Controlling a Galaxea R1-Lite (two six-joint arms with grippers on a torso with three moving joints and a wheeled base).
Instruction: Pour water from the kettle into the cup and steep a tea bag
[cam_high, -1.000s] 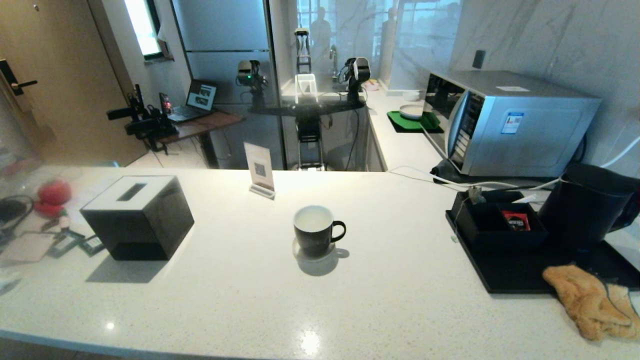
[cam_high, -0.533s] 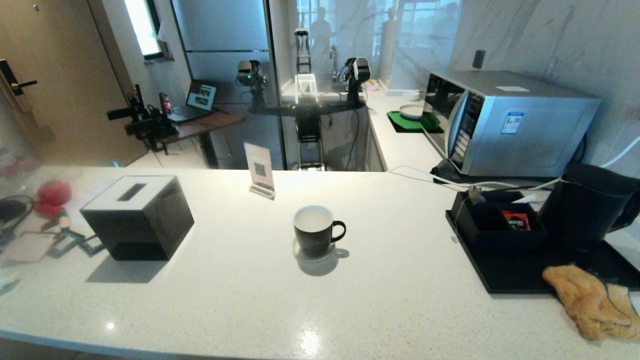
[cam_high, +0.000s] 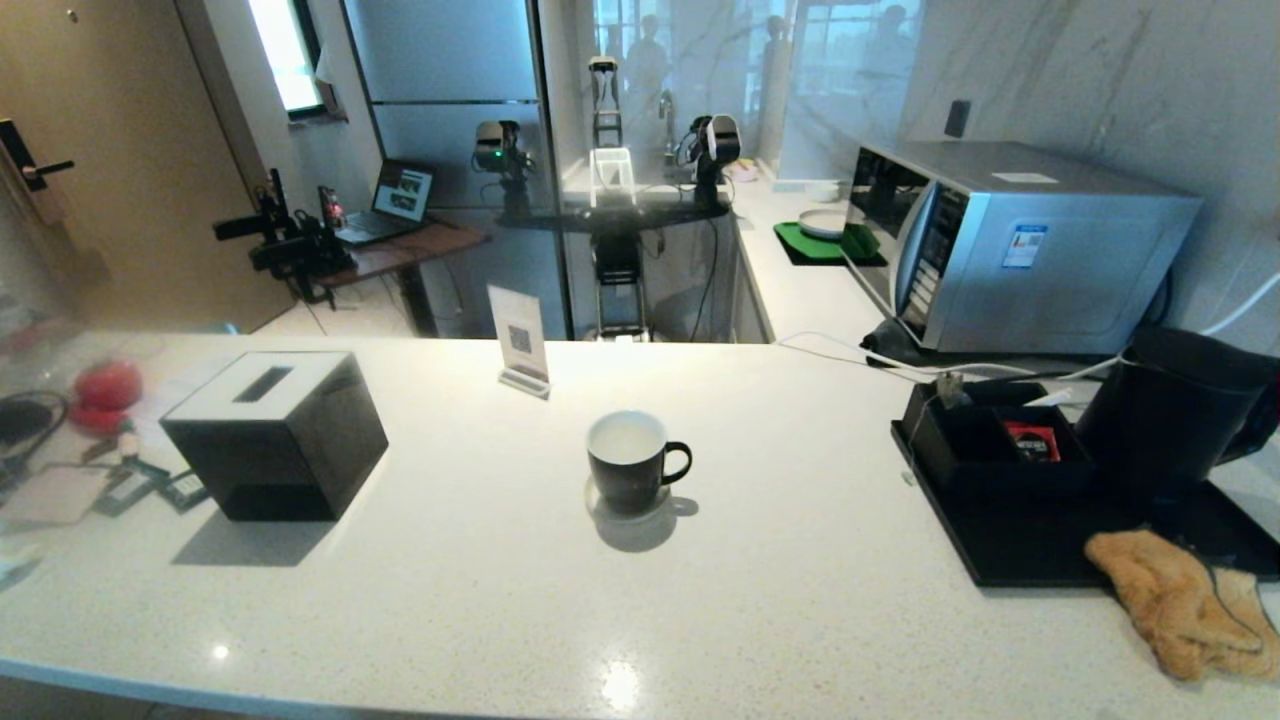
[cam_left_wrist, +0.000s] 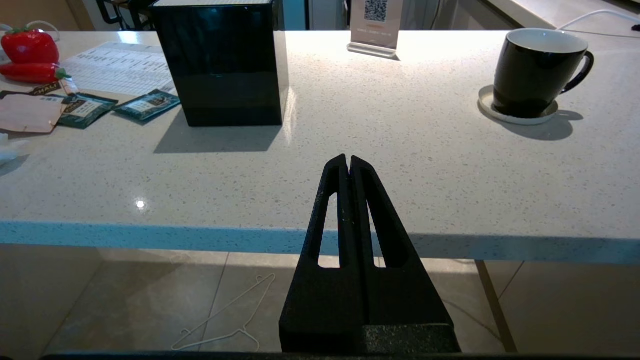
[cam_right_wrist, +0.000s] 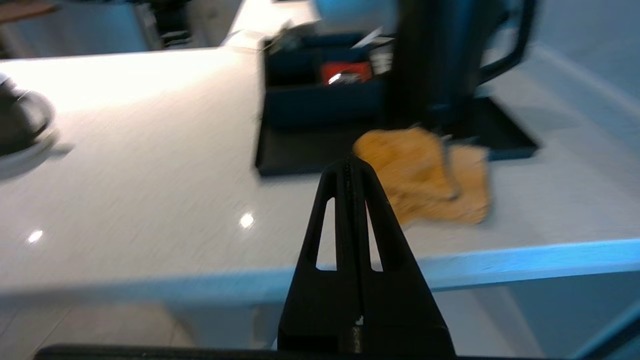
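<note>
At the far left edge of the counter (cam_high: 780, 620), red pepper-shaped items (cam_high: 103, 392) and some flat sachets (cam_high: 150, 487) lie half blurred and partly cut off by the frame; their print cannot be read. Next along stands a black box (cam_high: 275, 435) with a slotted white top, near the left end. A small QR-code sign (cam_high: 521, 340) stands at the counter's far edge.

The cup (cam_high: 630, 462) sits upright on a pale coaster (cam_left_wrist: 517, 107) near the middle of the counter, handle toward the right end, its white inside showing; whether it holds anything cannot be told.

Toward the right end lies a black tray (cam_high: 1030, 545). On it, a black organizer (cam_high: 985, 445) holds a red packet (cam_high: 1032, 440), and the kettle (cam_high: 1170, 415) stands beside it at the tray's far right corner, its handle cut off by the frame and its spout not visible. An orange cloth (cam_high: 1180, 600) drapes over the tray's near right corner onto the counter.

Neither arm shows in the head view. The left gripper (cam_left_wrist: 348, 162) hangs off the counter's near edge, its 2 fingers clenched together on nothing. The right gripper (cam_right_wrist: 350, 164) does likewise before the cloth, fingers pressed together and empty; that view is smeared.
</note>
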